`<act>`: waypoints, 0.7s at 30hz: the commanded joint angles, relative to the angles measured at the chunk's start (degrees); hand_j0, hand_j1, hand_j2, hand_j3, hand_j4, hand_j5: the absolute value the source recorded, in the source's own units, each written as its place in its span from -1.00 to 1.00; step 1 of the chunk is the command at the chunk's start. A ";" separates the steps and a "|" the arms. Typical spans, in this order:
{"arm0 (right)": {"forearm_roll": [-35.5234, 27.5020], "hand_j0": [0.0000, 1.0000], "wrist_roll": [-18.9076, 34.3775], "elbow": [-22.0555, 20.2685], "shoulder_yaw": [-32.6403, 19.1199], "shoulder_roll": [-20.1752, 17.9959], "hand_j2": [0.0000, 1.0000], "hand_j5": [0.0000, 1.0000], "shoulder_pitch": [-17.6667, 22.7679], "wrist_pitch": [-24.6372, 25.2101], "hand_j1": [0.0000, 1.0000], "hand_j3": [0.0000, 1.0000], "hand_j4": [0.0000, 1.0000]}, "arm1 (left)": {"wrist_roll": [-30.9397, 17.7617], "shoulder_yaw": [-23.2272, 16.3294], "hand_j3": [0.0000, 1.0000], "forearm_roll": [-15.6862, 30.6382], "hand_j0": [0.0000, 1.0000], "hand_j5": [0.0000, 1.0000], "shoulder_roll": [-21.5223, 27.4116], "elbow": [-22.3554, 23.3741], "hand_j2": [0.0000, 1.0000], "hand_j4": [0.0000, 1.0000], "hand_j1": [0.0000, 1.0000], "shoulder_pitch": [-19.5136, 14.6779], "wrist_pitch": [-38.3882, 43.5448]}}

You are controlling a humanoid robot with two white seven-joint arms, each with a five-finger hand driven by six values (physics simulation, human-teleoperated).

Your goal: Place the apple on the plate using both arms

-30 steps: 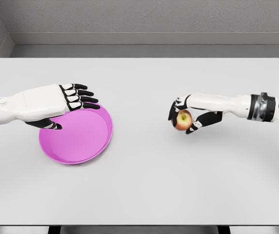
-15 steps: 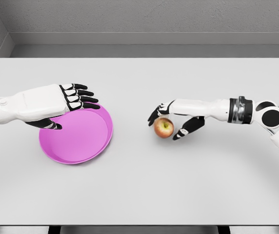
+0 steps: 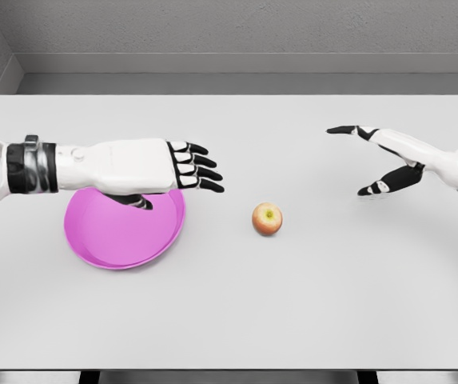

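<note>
The apple [image 3: 267, 218] rests alone on the surface [image 3: 292, 304], just beyond my left hand [image 3: 182, 166] fingertips, toward my right; the plate [image 3: 125, 224] lies beneath that hand. My left is nearer. Both hands are spread, holding nothing. A second ago my right hand [image 3: 376, 156] gripped the apple; it has since released and withdrawn, while my left has advanced.

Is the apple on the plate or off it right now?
Off. The apple sits on the table, right of the pink plate, with bare table between them; neither hand holds it.
</note>
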 commanded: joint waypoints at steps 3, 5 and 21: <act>-0.33 1.00 -0.02 -1.24 -7.26 -1.86 1.00 1.00 0.44 0.17 1.00 1.00 1.00 | -6.06 -3.38 1.00 -5.07 1.00 1.00 -16.34 5.12 1.00 1.00 1.00 -2.89 0.08; -0.33 1.00 -0.02 -2.91 -7.09 -1.86 1.00 1.00 0.44 0.17 1.00 1.00 1.00 | -6.14 -4.08 1.00 -5.07 1.00 1.00 -20.04 9.52 1.00 1.00 1.00 -5.97 0.08; -0.33 1.00 -0.02 -8.27 -6.56 -1.68 1.00 1.00 1.85 0.17 1.00 1.00 1.00 | -5.88 -8.48 1.00 -12.02 1.00 1.00 -23.73 19.01 1.00 1.00 1.00 -5.80 0.08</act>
